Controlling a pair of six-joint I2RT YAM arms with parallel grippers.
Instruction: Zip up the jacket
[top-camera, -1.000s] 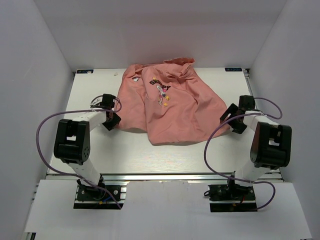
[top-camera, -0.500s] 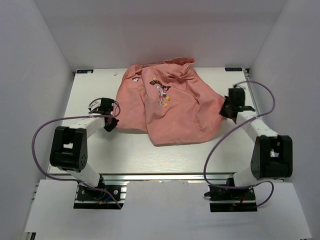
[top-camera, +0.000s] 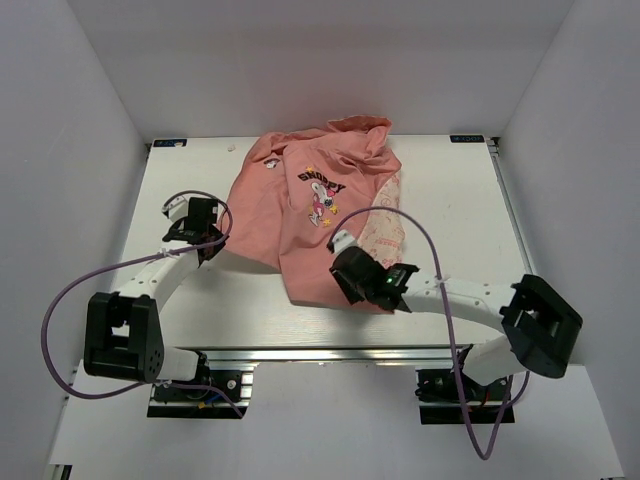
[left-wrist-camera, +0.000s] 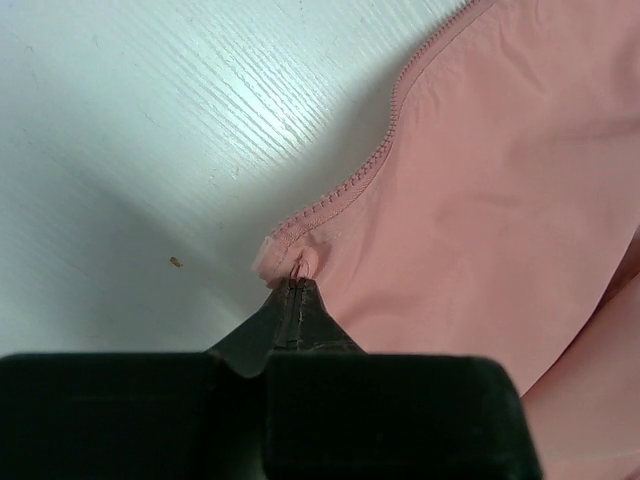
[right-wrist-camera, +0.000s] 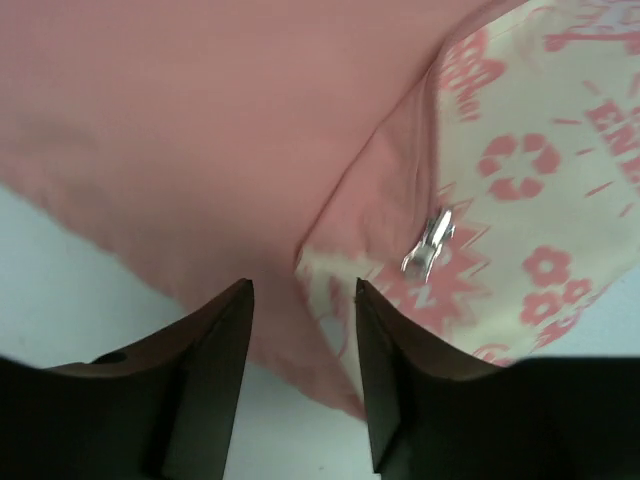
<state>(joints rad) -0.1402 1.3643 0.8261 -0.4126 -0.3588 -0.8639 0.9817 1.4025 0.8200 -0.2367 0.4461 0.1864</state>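
Note:
The jacket (top-camera: 300, 215) lies in the middle of the table, salmon-pink printed outer side up, with a cream patterned flap (top-camera: 385, 228) turned over on its right. My left gripper (top-camera: 214, 246) is shut on the jacket's near-left corner (left-wrist-camera: 298, 262), where the pink zipper teeth (left-wrist-camera: 385, 150) end. My right gripper (top-camera: 345, 268) hovers at the front hem, open. In the right wrist view its fingers (right-wrist-camera: 235, 330) straddle the edge where the pink outer fabric meets the cream lining (right-wrist-camera: 540, 180). The silver zipper slider (right-wrist-camera: 428, 245) lies just right of its gap, untouched.
White table (top-camera: 450, 190) boxed in by white walls at the back and both sides. The right arm's purple cable (top-camera: 420, 230) arcs over the jacket's right part. A small speck (left-wrist-camera: 176, 263) lies on the table by the left gripper.
The right arm swung from the jacket's right edge across to its front hem, and the cream flap now shows. The left gripper closed on the corner and the cloth there shifted slightly left.

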